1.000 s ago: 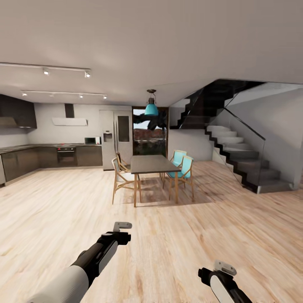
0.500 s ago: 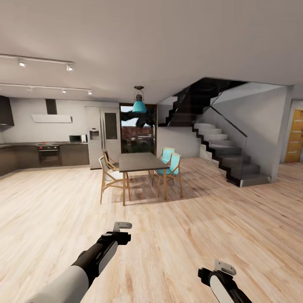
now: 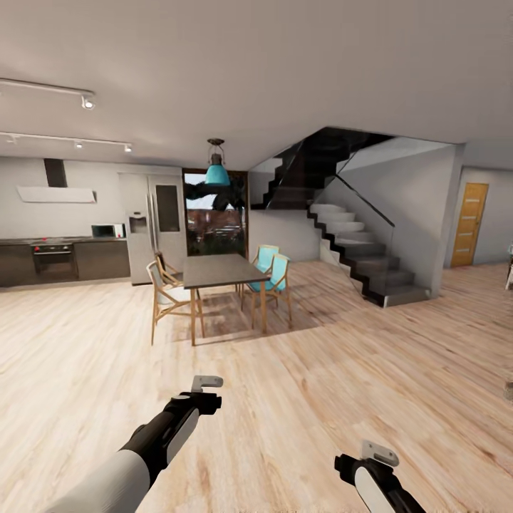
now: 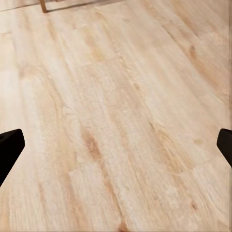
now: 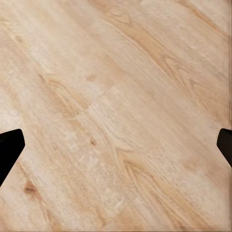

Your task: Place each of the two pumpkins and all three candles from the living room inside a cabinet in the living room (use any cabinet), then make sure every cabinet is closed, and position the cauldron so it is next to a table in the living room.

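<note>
The pumpkins, candles, cabinet and cauldron are out of view. In the head view my left gripper (image 3: 206, 385) is held low over the pale wood floor (image 3: 320, 370), and my right gripper (image 3: 377, 453) sits near the bottom edge. In the left wrist view the left gripper (image 4: 116, 150) is open, its dark fingertips (image 4: 9, 147) far apart with bare floor between them. The right gripper (image 5: 116, 147) is open too in the right wrist view, with nothing but floorboards between its fingertips (image 5: 9, 145).
A dark dining table (image 3: 217, 271) with wooden and teal chairs (image 3: 274, 278) stands ahead, under a teal pendant lamp (image 3: 216, 172). The kitchen units (image 3: 50, 260) and fridge (image 3: 153, 224) lie back left. A glass-railed staircase (image 3: 356, 249) rises at right, beside an orange door (image 3: 469, 224).
The whole picture has slid left, so the camera has turned right; the orange door has come into view. Both arms keep the same pose.
</note>
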`<state>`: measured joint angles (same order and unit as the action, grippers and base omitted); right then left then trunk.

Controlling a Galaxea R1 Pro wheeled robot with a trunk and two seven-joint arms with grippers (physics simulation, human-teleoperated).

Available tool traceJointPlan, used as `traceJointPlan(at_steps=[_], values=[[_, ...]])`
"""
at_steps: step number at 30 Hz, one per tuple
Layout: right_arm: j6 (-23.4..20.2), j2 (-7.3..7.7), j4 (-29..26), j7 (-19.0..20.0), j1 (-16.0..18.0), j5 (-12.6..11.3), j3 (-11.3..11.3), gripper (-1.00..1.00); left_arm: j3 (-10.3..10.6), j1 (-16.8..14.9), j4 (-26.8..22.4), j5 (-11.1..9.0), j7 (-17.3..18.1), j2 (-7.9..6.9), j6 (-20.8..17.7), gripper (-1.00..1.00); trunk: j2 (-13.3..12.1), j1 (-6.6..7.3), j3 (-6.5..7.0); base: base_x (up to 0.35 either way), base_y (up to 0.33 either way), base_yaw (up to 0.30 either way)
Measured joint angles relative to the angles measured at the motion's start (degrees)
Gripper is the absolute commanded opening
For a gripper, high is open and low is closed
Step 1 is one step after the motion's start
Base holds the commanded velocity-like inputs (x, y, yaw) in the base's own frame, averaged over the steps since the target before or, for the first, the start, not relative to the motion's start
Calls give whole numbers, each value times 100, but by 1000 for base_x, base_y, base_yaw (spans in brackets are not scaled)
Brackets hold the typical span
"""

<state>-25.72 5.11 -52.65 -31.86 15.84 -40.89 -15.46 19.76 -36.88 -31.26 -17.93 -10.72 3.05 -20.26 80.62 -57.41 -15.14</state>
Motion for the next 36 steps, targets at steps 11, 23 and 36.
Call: traceJointPlan(at_steps=[11, 23, 36], values=[[-1, 0, 7, 0, 0, 0, -2, 100, 0, 0, 0, 0, -3, 0, 1, 100, 0, 0, -91, 0, 0, -171], [0, -8, 8, 0, 0, 0, -9, 100, 0, 0, -1, 0, 0, 0, 0, 100, 0, 0, -190, 0, 0, -170], [0, -7, 31, 1, 0, 0, -8, 100, -1, 0, 0, -5, 0, 0, 0, 100, 0, 3, -299, 117, 63, -166]])
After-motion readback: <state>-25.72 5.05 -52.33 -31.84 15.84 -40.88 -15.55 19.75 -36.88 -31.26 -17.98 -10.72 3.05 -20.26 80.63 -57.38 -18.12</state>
